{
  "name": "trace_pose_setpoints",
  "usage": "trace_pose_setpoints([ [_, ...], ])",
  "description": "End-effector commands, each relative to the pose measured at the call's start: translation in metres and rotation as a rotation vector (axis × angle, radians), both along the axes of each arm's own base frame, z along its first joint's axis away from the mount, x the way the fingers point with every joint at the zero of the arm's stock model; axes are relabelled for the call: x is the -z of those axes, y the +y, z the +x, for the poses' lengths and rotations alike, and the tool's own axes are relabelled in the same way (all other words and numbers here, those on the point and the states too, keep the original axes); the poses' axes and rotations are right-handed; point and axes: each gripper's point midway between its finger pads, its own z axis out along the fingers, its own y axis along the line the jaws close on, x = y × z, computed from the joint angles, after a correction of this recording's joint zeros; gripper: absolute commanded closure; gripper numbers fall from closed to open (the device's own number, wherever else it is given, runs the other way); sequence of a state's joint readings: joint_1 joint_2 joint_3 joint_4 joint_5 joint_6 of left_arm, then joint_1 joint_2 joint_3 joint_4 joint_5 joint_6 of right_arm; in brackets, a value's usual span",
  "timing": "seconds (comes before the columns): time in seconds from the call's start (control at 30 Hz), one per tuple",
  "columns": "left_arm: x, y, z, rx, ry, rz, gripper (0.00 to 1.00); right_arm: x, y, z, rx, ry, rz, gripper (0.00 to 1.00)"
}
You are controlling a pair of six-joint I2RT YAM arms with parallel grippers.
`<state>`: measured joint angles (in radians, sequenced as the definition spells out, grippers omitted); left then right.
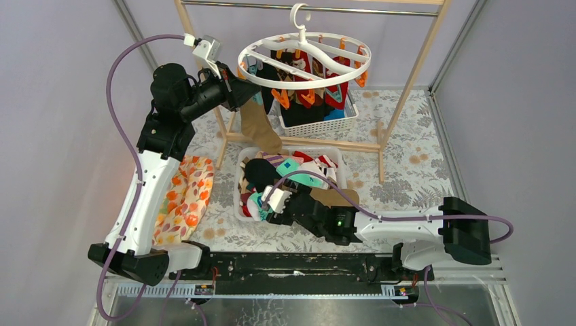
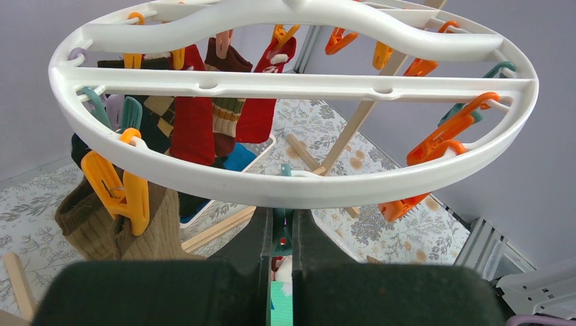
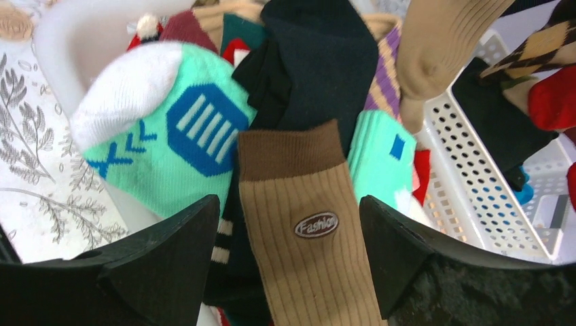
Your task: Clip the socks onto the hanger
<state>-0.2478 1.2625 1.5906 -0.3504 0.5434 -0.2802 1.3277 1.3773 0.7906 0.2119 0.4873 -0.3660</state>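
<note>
- Only the left wrist view showed the left hand [image 2: 281, 221] clenched on a teal clip [image 2: 279, 234] under the near rim of the hanger [image 2: 292, 193]. An orange clip [image 2: 122, 193] sat against a long tan sock [image 2: 95, 234] just left.
- Overhead, the hanger hung from the rail frame [image 1: 319, 8], with the left hand at its left edge.
- The right wrist view showed the right hand [image 3: 291, 204] released, its fingers wide apart on either side of a brown-cuffed sock [image 3: 306, 231], beside a mint-green sock [image 3: 183, 149].
- Overhead, the socks [image 1: 292, 173] filled a white bin [image 1: 238, 183], and patterned desk [image 1: 407, 183] showed to its right.
</note>
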Motion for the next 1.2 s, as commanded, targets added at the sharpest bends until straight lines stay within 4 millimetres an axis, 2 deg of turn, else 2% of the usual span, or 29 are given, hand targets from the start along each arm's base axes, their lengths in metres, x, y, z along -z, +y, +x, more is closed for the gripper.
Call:
trace_pose_setpoints([
  [0.0, -0.011, 0.001, -0.006, 0.015, -0.056, 0.002, 1.00, -0.032, 0.010, 0.014, 0.037, -0.095, 0.089, 0.19],
  [0.2, -0.010, 0.001, -0.005, 0.016, -0.054, 0.002, 1.00, -0.026, 0.017, 0.020, 0.046, -0.120, 0.062, 0.21],
  [0.33, -0.012, 0.003, -0.006, 0.012, -0.060, 0.005, 1.00, -0.019, 0.021, 0.017, 0.032, -0.102, 0.061, 0.21],
  [0.47, -0.011, 0.003, -0.005, 0.011, -0.059, 0.007, 1.00, -0.021, 0.022, 0.017, 0.031, -0.106, 0.067, 0.22],
  [0.53, -0.011, 0.003, -0.005, 0.011, -0.055, 0.005, 1.00, -0.024, 0.023, 0.021, 0.048, -0.118, 0.074, 0.25],
  [0.67, -0.012, 0.003, -0.007, 0.012, -0.059, 0.006, 1.00, -0.027, 0.026, 0.026, 0.070, -0.140, 0.077, 0.39],
  [0.83, -0.013, 0.005, -0.007, 0.010, -0.064, 0.010, 1.00, -0.026, 0.029, 0.031, 0.109, -0.142, 0.075, 0.70],
  [0.9, -0.013, 0.005, -0.007, 0.010, -0.064, 0.012, 1.00, -0.028, 0.029, 0.029, 0.103, -0.130, 0.092, 0.75],
  [1.0, -0.011, 0.005, -0.006, 0.011, -0.058, 0.013, 1.00, -0.038, 0.029, 0.026, 0.099, -0.110, 0.140, 0.79],
  [1.17, -0.011, 0.004, -0.006, 0.017, -0.055, 0.009, 1.00, -0.068, 0.027, 0.018, 0.088, -0.069, 0.278, 1.00],
])
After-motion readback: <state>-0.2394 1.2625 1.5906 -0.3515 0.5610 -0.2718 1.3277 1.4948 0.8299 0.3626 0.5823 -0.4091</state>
